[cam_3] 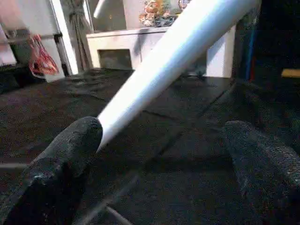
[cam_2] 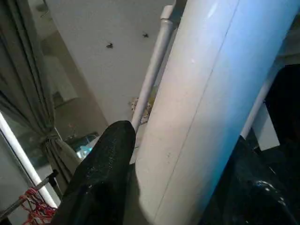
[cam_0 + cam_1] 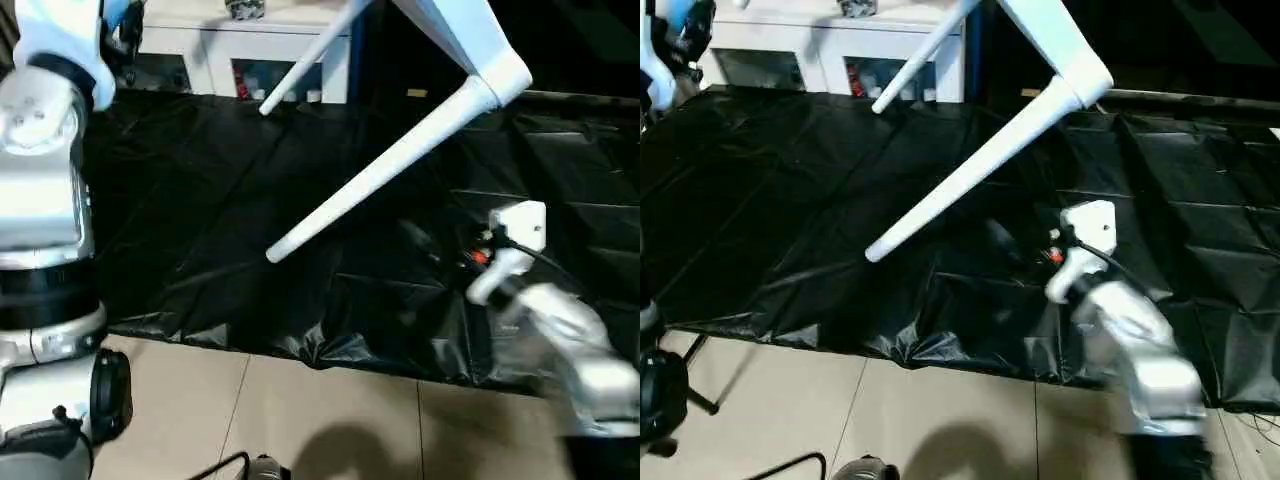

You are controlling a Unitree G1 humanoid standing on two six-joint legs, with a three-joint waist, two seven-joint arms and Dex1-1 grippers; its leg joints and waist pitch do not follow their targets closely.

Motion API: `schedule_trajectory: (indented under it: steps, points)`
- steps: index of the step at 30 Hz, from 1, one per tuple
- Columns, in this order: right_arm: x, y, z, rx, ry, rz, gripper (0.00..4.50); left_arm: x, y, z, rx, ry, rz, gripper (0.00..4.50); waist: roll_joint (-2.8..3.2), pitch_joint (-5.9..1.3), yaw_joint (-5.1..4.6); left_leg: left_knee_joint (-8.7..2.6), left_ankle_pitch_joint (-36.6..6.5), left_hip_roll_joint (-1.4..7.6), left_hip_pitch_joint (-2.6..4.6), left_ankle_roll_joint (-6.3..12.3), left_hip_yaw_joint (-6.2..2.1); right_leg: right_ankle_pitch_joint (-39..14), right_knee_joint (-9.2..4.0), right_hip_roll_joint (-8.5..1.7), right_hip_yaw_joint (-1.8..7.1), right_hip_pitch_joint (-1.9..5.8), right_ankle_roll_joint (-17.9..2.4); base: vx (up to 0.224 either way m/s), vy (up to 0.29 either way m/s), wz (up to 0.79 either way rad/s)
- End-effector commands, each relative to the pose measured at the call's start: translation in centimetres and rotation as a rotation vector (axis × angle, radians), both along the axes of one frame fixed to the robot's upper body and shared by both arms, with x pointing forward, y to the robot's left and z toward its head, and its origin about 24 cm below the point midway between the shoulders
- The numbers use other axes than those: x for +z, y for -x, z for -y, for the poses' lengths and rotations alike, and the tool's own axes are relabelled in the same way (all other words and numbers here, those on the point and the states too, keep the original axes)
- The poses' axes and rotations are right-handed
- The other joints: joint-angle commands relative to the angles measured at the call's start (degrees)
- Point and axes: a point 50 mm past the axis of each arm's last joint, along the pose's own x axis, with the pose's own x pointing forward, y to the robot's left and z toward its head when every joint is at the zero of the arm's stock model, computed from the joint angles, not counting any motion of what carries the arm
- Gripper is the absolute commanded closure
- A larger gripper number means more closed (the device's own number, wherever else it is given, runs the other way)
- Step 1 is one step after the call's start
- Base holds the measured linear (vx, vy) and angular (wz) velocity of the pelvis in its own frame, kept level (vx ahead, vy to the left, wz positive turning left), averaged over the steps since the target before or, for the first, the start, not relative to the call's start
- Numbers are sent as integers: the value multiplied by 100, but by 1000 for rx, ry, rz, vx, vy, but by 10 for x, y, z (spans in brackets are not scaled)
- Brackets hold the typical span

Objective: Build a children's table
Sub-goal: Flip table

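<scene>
Table leg [image 2: 206, 117] in left pincer [image 2: 178, 187]

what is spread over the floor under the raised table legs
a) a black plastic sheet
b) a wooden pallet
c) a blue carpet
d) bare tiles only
a, a creased black plastic sheet covers the floor below the long white table leg, and its edge gives way to beige floor tiles nearer the robot.
</scene>
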Motion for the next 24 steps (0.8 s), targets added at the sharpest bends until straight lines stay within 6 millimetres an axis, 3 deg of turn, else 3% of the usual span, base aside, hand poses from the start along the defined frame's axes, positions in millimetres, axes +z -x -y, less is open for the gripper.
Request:
schedule_trajectory:
  steps: [1, 5, 9, 10, 13, 14, 16, 17, 24]
  points:
    - [2, -10, -7, 17, -84, 8, 0, -11, -4, 7, -72, 69, -50, 228, -102, -333, -67, -397, -1424, 148, 195, -63, -84, -998, -522, -335, 189, 94, -726, 0, 0, 0]
    - [5, -27, -22, 67, -226, 14, 0, -11, -3, 8, -75, 69, -47, 228, -84, -335, -96, -409, -1545, 157, 198, -92, -95, -1090, -530, -353, 183, 83, -787, 0, 0, 0]
    - [-1, -48, -30, 42, -194, -21, 0, -12, -3, 8, -75, 63, -51, 228, -73, -347, -92, -396, -1282, 158, 191, -150, -79, -639, -474, -334, 183, 78, -884, 0, 0, 0]
    - [-6, -58, -34, 24, -185, -56, 0, -12, -2, 9, -73, 61, -53, 229, -83, -368, -84, -387, -1125, 145, 171, -146, -78, -401, -437, -333, 174, 113, -910, 0, 0, 0]
    - [-14, -72, -42, 15, -221, -112, 0, -14, -1, 10, -70, 57, -62, 230, -93, -394, -104, -346, -920, 136, 159, -80, -62, -80, -400, -345, 158, 127, -1073, 0, 0, 0]
    - [-14, -73, -42, 21, -232, -115, 28, -14, -1, 10, -69, 57, -63, 231, -100, -400, -95, -321, -758, 137, 143, -2, -53, 165, -368, -332, 164, 131, -1090, 0, 0, 0]
    - [-16, -77, -47, 49, -287, -133, 35, -15, 0, 9, -65, 56, -65, 231, -111, -406, -71, -313, -622, 142, 132, 142, -56, 383, -340, -330, 144, 145, -1138, 0, 0, 0]
    - [-18, -79, -53, 98, -315, -151, 35, -15, 1, 9, -61, 54, -66, 231, -139, -402, -66, -306, -615, 143, 137, 175, -43, 416, -345, -322, 146, 135, -1135, 0, 0, 0]
    - [-24, -81, -66, 153, -313, -179, 98, -16, 4, 8, -50, 50, -74, 233, -145, -376, -79, -343, -906, 166, 149, 131, -48, 20, -371, -345, 147, 127, -1193, 0, 0, 0]
